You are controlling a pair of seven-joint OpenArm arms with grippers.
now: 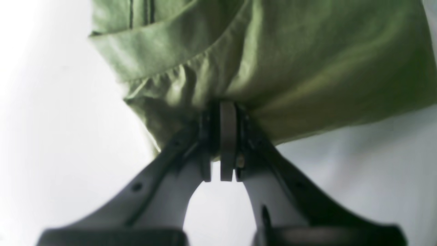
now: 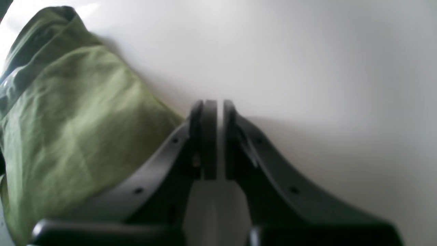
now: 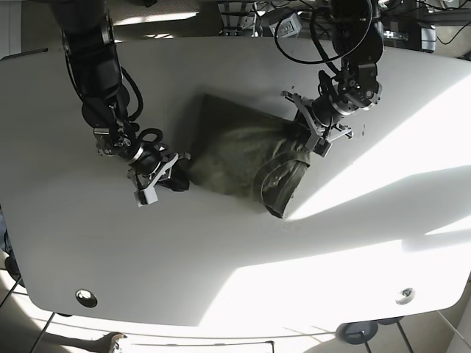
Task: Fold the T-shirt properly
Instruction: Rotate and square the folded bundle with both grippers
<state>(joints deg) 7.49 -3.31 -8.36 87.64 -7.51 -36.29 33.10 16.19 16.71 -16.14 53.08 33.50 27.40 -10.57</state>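
The olive-green T-shirt (image 3: 239, 154) lies bunched and partly folded on the middle of the white table. In the left wrist view, my left gripper (image 1: 227, 107) is shut on a gathered edge of the T-shirt (image 1: 290, 61). In the base view, this gripper (image 3: 305, 138) is at the shirt's right side. My right gripper (image 2: 215, 102) is shut with nothing between its jaws. It rests over bare table just right of the shirt's edge (image 2: 75, 119). In the base view, it (image 3: 178, 175) sits at the shirt's left edge.
The white table (image 3: 221, 265) has small round holes at the front left (image 3: 85, 297) and front right (image 3: 404, 296). Cables (image 3: 309, 29) and frames stand behind the far edge. Bright sunlight falls across the table's right half.
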